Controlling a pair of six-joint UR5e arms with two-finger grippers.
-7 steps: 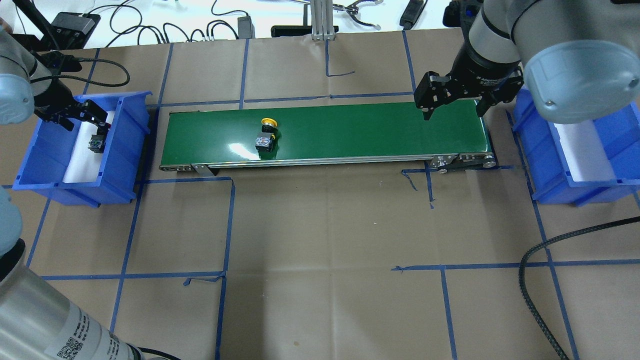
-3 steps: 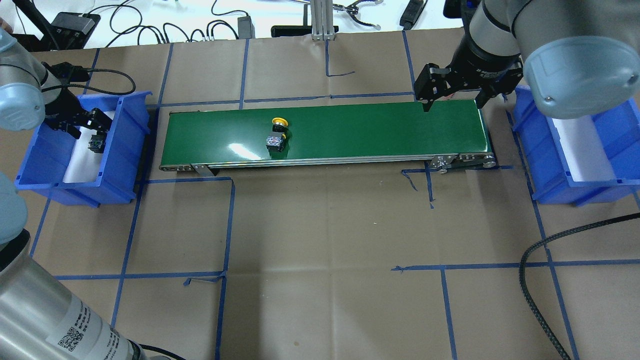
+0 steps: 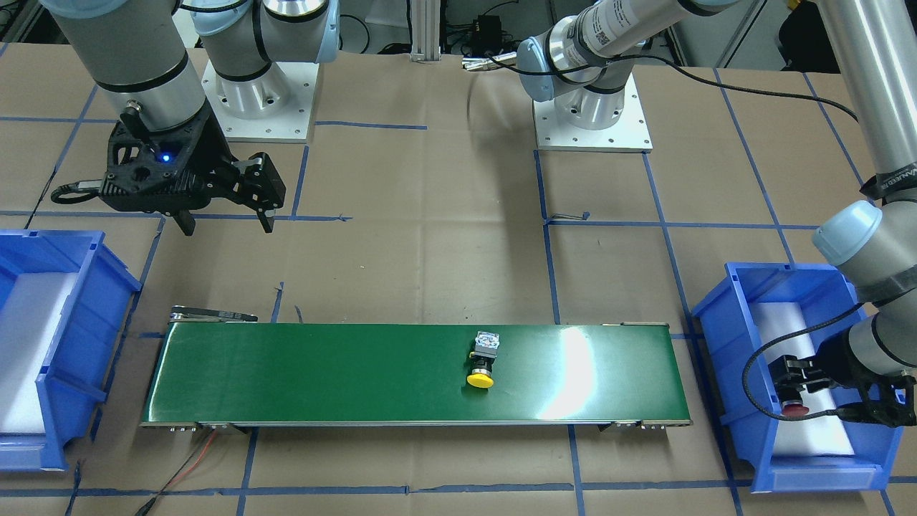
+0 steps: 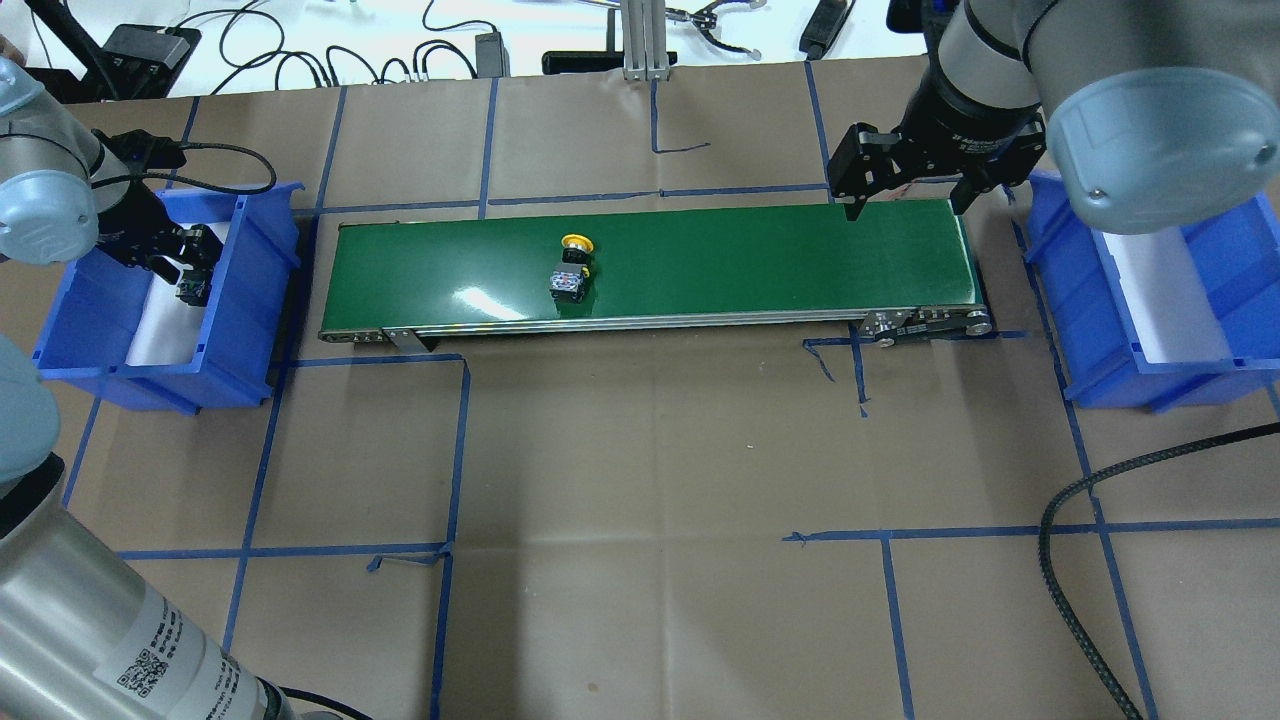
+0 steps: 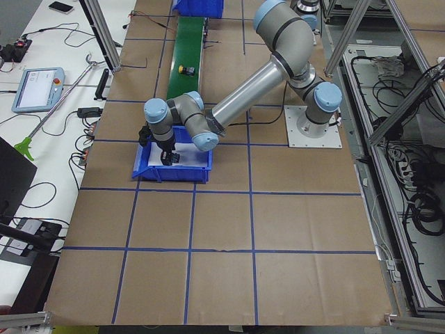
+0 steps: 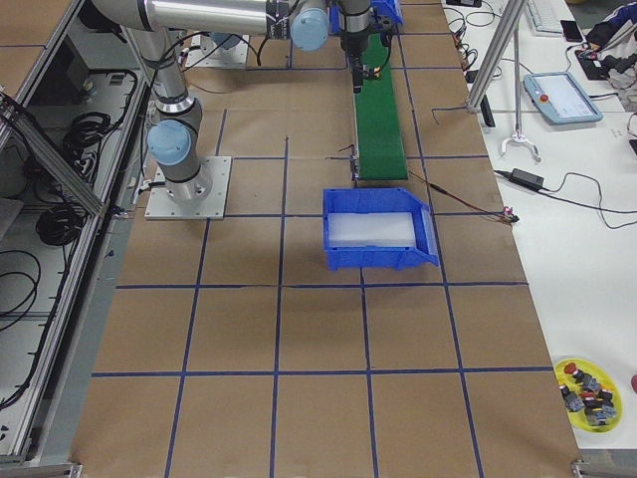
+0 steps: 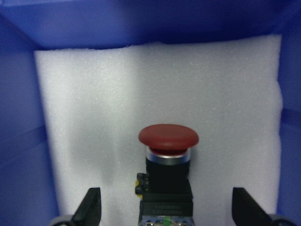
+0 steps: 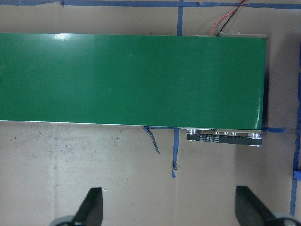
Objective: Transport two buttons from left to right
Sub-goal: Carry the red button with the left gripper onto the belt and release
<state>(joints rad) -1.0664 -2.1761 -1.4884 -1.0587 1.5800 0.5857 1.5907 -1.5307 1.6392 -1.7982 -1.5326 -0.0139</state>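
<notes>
The red button [image 7: 168, 141] lies on white foam in the left blue bin [image 4: 250, 300]; it also shows in the front view [image 3: 794, 410]. My left gripper [image 7: 168, 212] is open, its fingers [image 7: 92, 207] wide apart on either side of the button, not touching it; it sits low in the bin [image 4: 185, 262]. The yellow button [image 4: 572, 265] lies on its side on the green conveyor belt [image 4: 720, 260], left of the middle; it also shows in the front view [image 3: 481, 364]. My right gripper [image 4: 905, 205] is open and empty, above the belt's right end [image 8: 216, 80].
The right blue bin [image 4: 1080, 300] with a white foam liner stands past the belt's right end; no button shows in it. The belt's pulley bracket [image 4: 925, 322] sticks out at its near right corner. A black cable [image 4: 1090, 500] loops across the table's right front.
The yellow button has travelled to the right along the belt. My left gripper has shifted a little inside the left bin around the red button. My right gripper has drawn slightly back from the belt.
</notes>
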